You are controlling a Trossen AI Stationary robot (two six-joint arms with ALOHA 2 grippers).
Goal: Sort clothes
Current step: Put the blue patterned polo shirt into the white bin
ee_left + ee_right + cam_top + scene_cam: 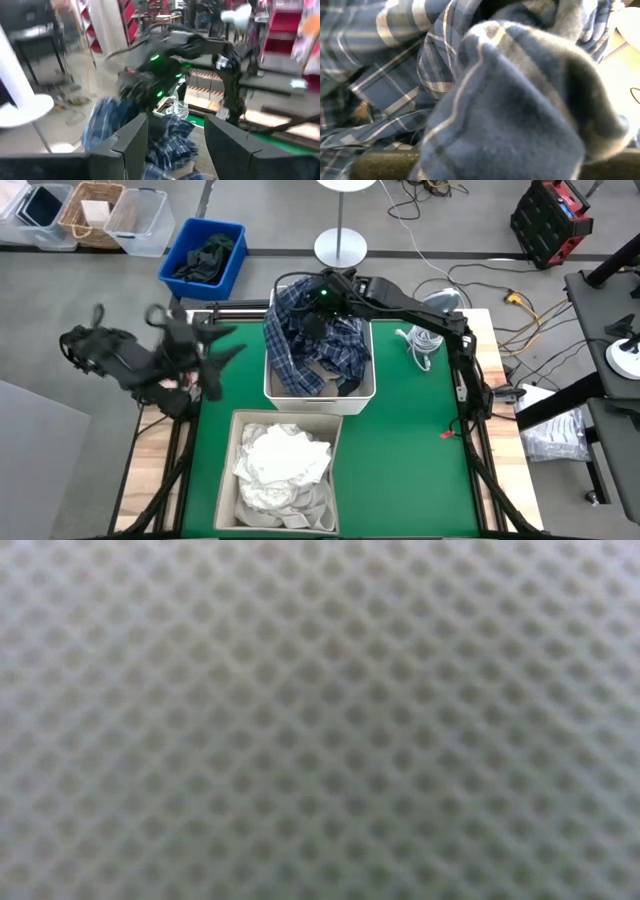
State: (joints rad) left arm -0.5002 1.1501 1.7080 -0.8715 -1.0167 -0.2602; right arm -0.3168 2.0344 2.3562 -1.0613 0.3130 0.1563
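A blue-and-white plaid shirt fills the white bin at the table's far middle and drapes over its far rim. My right gripper hangs over this shirt. In the right wrist view the bunched plaid cloth lies right against the camera and hides the gripper. My left gripper is open and empty above the table's far left, left of the white bin. In its wrist view it faces the shirt. Several white clothes lie in the near bin.
A blue bin with dark green cloth stands on the floor beyond the table's far left. Bare green mat lies right of the two bins. White cables lie at the far right. A grey mesh surface fills the low view.
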